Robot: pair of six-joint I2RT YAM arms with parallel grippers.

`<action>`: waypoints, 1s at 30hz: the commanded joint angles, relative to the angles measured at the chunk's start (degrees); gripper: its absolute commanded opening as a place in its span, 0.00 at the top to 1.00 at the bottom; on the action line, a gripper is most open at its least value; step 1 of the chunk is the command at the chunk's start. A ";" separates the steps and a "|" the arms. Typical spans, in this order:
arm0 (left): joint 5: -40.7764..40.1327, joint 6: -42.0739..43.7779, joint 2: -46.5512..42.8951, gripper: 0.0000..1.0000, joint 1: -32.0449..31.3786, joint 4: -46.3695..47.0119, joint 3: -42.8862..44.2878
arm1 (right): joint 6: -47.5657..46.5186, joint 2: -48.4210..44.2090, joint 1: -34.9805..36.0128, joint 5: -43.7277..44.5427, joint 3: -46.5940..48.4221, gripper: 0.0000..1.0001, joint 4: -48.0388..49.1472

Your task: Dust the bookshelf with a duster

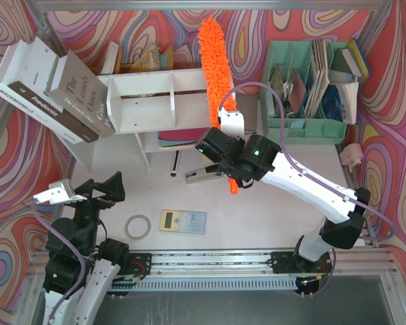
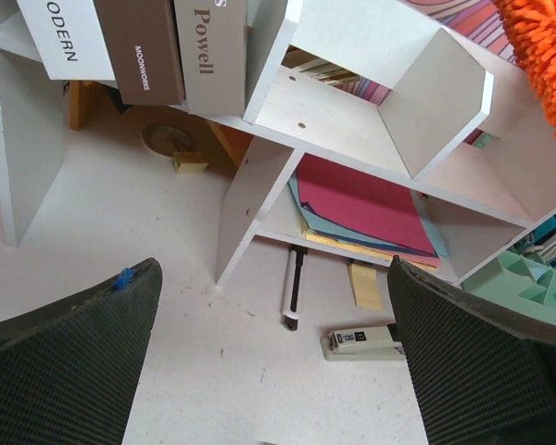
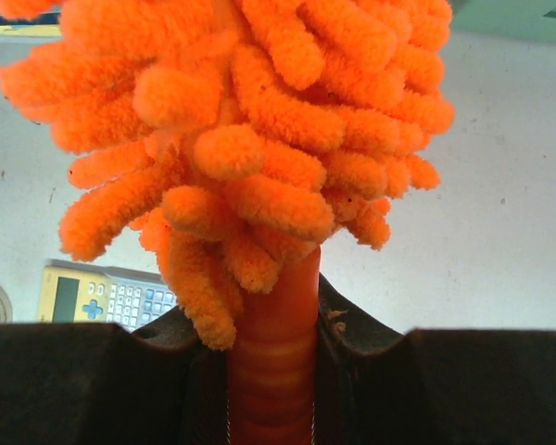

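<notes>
The white bookshelf [image 1: 155,101] stands at the back centre and also shows in the left wrist view [image 2: 352,111]. The orange duster [image 1: 215,61] points away from me, its fluffy head over the shelf's right end. My right gripper [image 1: 223,152] is shut on the duster's slim orange handle, just in front of the shelf. In the right wrist view the handle sits between the jaws of the right gripper [image 3: 273,371], with the duster's fluffy head [image 3: 259,139] just beyond. My left gripper [image 1: 101,188] is open and empty at the near left, facing the shelf; the same gripper [image 2: 273,371] shows the shelf, a pen and a stapler beyond its open fingers.
Large books [image 1: 47,88] lean on the shelf's left end. A mint-green file organiser [image 1: 311,81] stands at the back right. A stapler [image 1: 203,176] and pen [image 1: 175,164] lie before the shelf; a calculator [image 1: 183,221] and tape ring [image 1: 138,227] lie nearer. Coloured papers [image 2: 361,204] fill the lower tier.
</notes>
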 commanded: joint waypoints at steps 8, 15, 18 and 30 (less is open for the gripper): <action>-0.33 -0.83 -1.25 0.02 0.24 -0.29 -0.31 | -2.50 6.07 3.27 -2.77 5.58 1.00 6.32; -0.06 -0.74 0.09 0.02 0.24 -0.36 -0.13 | -1.80 2.99 3.45 2.16 1.35 1.00 6.91; -0.39 -0.66 0.13 0.02 0.24 -0.34 -0.18 | -0.28 0.35 3.07 6.40 -1.06 1.00 4.75; -0.27 -0.74 0.22 0.02 0.24 -0.11 -0.19 | 0.17 -3.10 -0.22 6.31 -4.18 1.00 3.02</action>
